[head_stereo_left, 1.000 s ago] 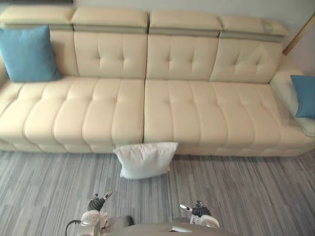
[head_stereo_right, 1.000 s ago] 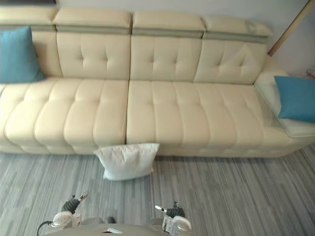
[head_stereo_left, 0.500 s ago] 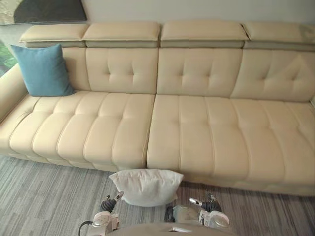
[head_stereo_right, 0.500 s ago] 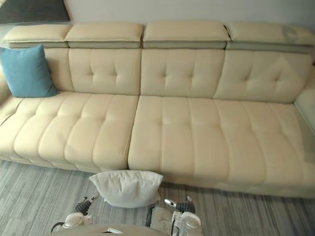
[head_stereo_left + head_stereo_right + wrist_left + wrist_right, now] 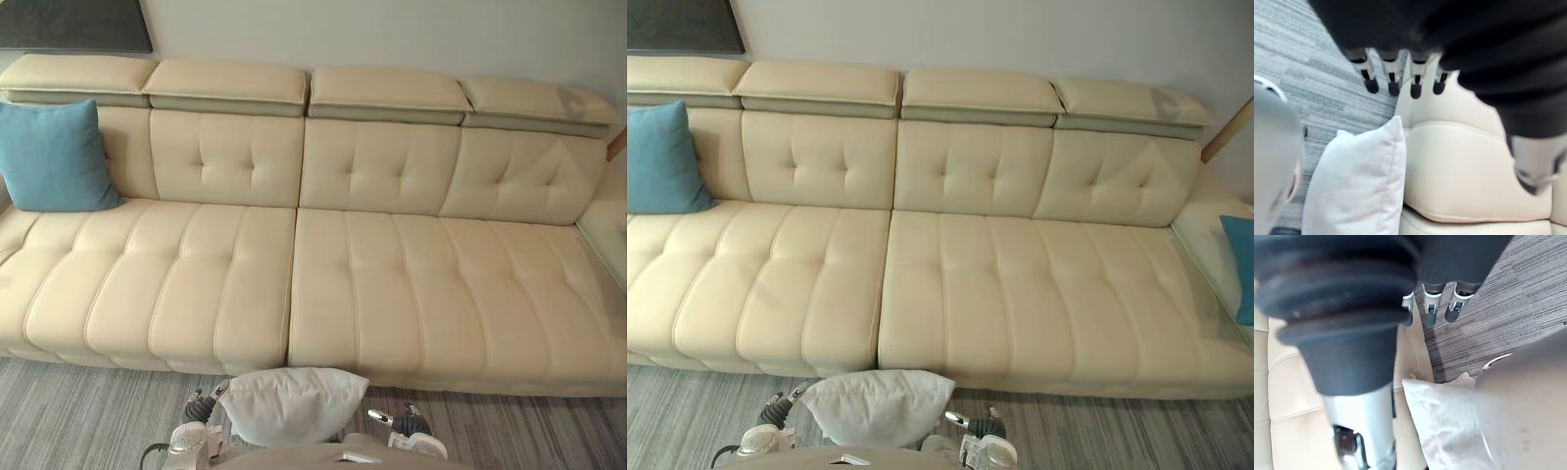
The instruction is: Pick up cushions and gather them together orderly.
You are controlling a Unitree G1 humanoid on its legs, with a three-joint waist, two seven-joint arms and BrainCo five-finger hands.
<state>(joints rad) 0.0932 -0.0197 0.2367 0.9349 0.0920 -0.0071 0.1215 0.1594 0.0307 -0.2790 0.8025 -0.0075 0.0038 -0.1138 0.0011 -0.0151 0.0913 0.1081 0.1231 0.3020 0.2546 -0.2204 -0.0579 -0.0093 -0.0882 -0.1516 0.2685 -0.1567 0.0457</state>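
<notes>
Left robot hand and right robot hand, both relaxed, empty, flank white cushion at frame bottom centre.

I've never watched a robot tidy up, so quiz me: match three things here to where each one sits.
Things: 1 white cushion; 2 blue cushion at the left; 3 left hand.
Places: A propped against the sofa's backrest; B on the floor by the sofa's front; C open, empty, beside the white cushion.
Pairs: 1-B, 2-A, 3-C.
</notes>
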